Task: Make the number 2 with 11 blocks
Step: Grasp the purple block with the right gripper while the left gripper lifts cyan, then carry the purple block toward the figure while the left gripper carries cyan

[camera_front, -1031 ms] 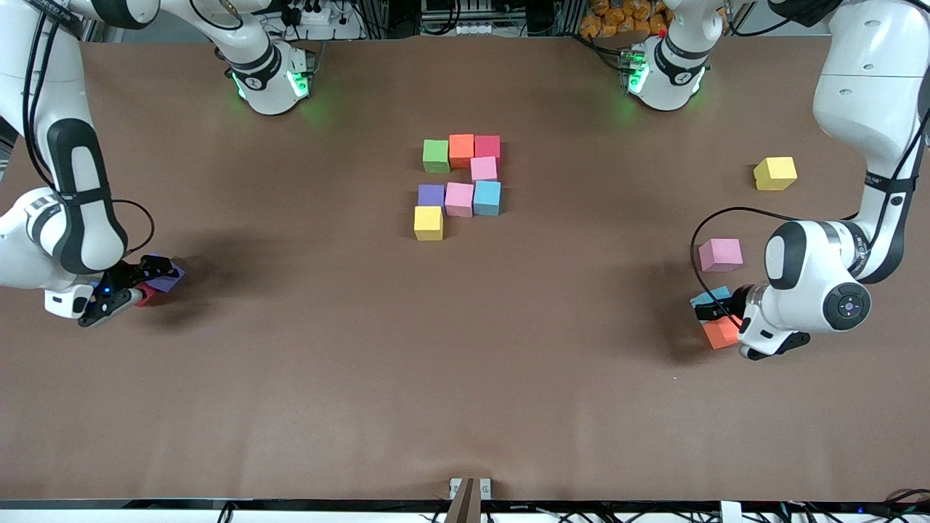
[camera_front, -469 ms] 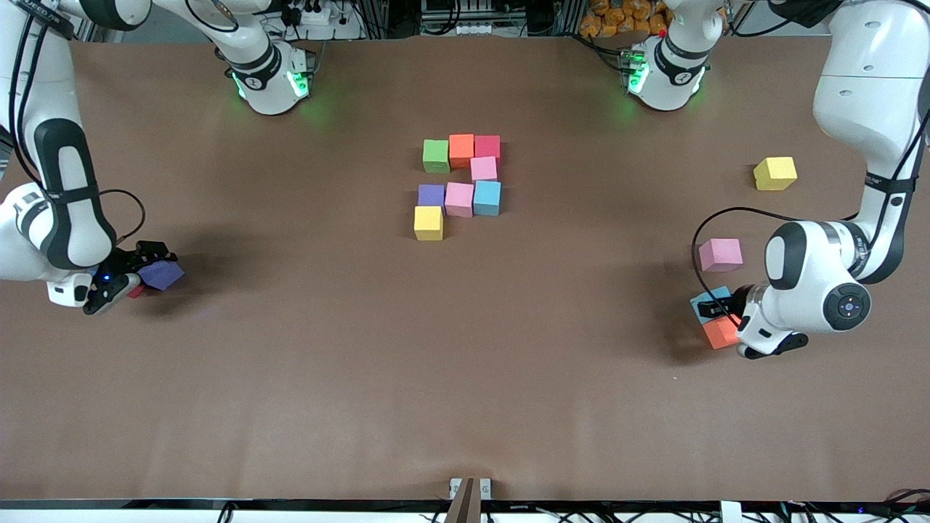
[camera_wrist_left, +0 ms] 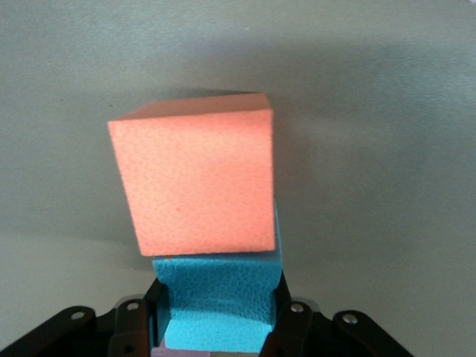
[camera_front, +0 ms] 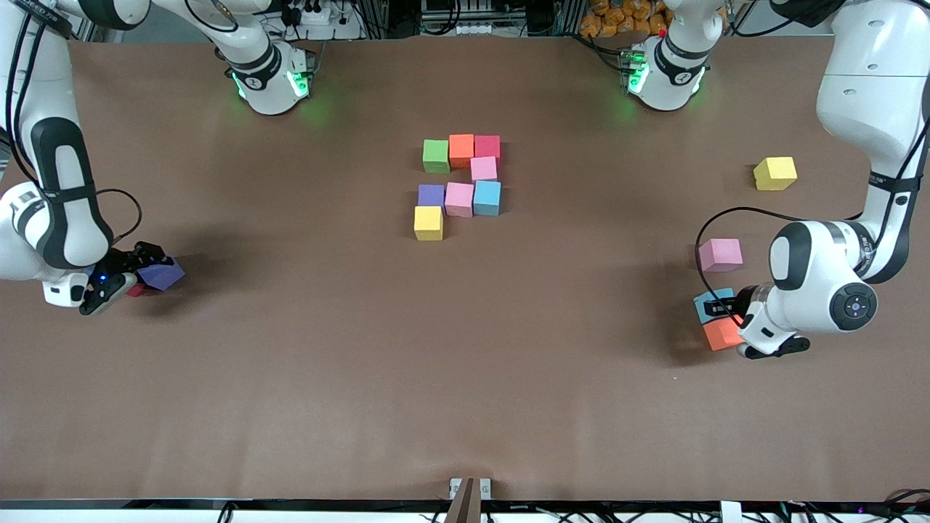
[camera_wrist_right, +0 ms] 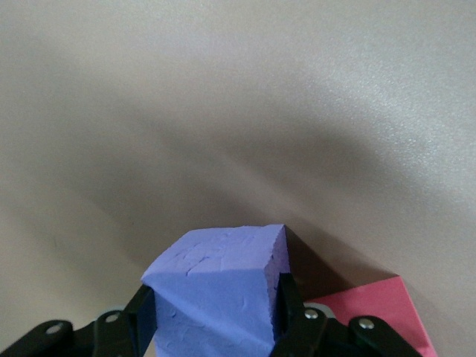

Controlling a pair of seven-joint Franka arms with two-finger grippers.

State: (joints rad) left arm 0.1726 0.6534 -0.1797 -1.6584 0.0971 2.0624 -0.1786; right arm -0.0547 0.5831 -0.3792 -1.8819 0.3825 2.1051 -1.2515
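Eight blocks (camera_front: 460, 186) are sitting mid-table. The left gripper (camera_front: 716, 309) is clamping a light blue block (camera_wrist_left: 217, 307) touching an orange block (camera_wrist_left: 195, 182). The right gripper (camera_front: 134, 272) is closing on a purple block (camera_wrist_right: 216, 293) beside a red block (camera_wrist_right: 372, 309).

Fourteen blocks (camera_front: 459, 198), perhaps more hidden, two arms (camera_front: 62, 189)

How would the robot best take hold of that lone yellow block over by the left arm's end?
By two opposite flat side faces of the yellow block, coming straight down from above. It is a cube sitting apart from the others, turned slightly, so the tool should rotate to match its sides.
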